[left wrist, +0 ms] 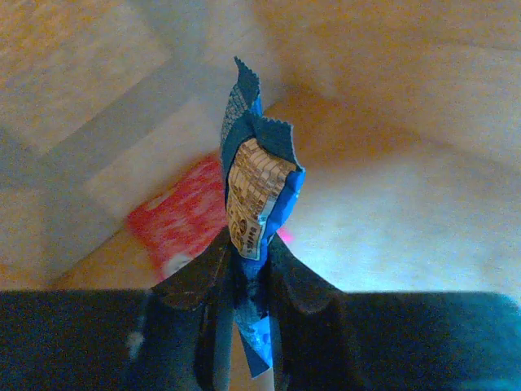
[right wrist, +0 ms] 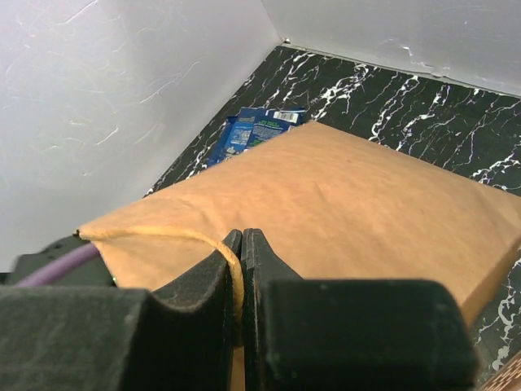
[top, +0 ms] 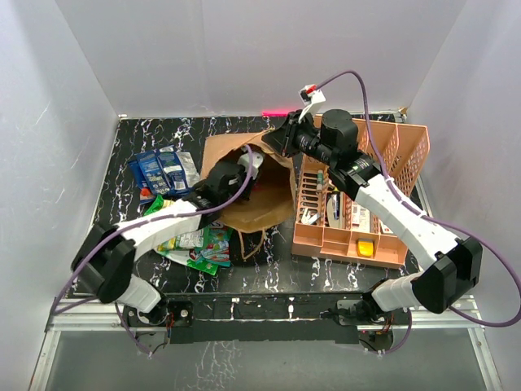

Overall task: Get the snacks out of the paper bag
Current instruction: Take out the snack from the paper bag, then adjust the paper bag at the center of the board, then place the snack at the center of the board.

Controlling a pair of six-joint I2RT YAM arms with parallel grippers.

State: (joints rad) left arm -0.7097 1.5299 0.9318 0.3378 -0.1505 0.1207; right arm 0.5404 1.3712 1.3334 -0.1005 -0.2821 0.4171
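1. Just to the left of the paper bag, flat blue packets lie on the black marbled table, far from both grippers. The right wrist view shows them past the bag's far edge.
2. Just beside the bag's near-left side, green packets lie in a loose heap under the left arm.
3. The left gripper reaches into the bag's open mouth. In its wrist view the left gripper pinches the lower end of a crumpled blue packet. The packet stands up between the fingers, with the bag's brown walls all around.
4. A red packet lies against the bag's inner wall, behind and left of the pinched one and clear of the fingers.
5. The right gripper sits at the bag's far-right rim. Its wrist view shows the right gripper with fingers pressed together on the bag's thin twisted handle.
6. Just right of the bag stands a peach basket with small items in its compartments.
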